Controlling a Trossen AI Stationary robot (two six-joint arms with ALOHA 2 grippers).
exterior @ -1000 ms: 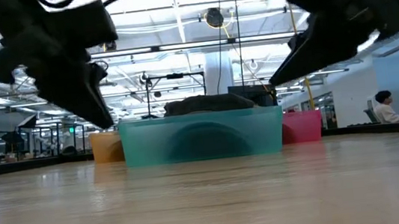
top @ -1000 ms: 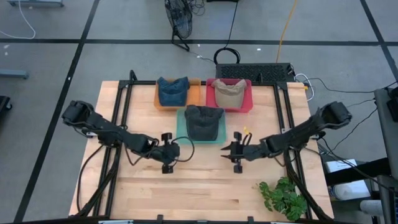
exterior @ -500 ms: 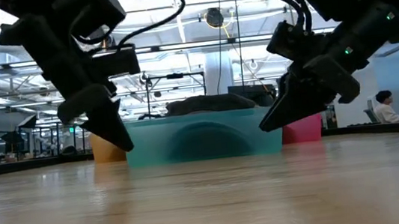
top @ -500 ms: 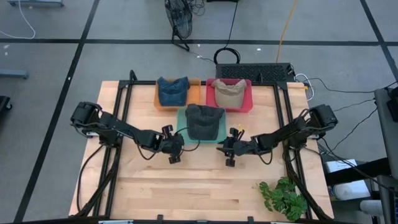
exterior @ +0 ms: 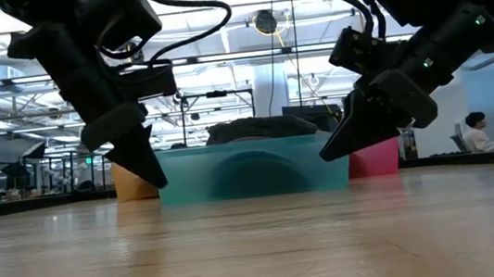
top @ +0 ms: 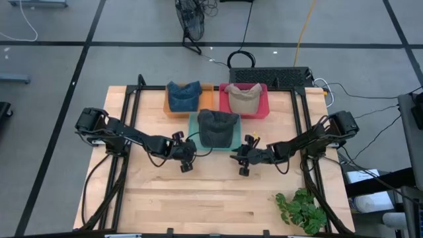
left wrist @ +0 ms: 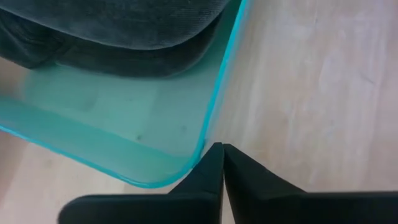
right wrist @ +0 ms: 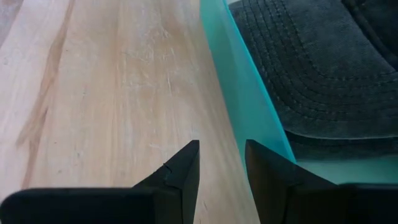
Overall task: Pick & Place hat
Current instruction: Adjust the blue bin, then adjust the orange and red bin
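The hat [top: 216,125], a dark grey cap, lies crown-up in the teal tray [top: 195,143] at the centre of the high view, just below the other two trays, and neither arm has hold of it yet. The left gripper [top: 188,157] sits at the tray's lower left corner with its fingers pressed together and nothing between them; the left wrist view shows the two dark fingertips [left wrist: 211,163] meeting just outside the rounded teal corner, the cap's brim above it inside the tray. The right gripper [top: 239,160] mirrors this at the tray's lower right corner, its fingers [right wrist: 180,169] parted by a narrow gap over bare wood, with the teal wall and the stitched brim of the cap [right wrist: 311,74] just beside them. In the low view both grippers hang at the tray's two ends, angled down and inward, which suggests they are bracketing the tray to steady it or to come at the cap from both sides. In the upper middle of the high view, the orange tray [top: 207,100] holds a blue cap [top: 183,96] and the red tray [top: 263,111] beside it holds a tan cap [top: 242,98]; each of the three trays carries one cap. A green plant [top: 301,210] sits at the lower right of the wooden table [top: 198,198], well apart from the work.
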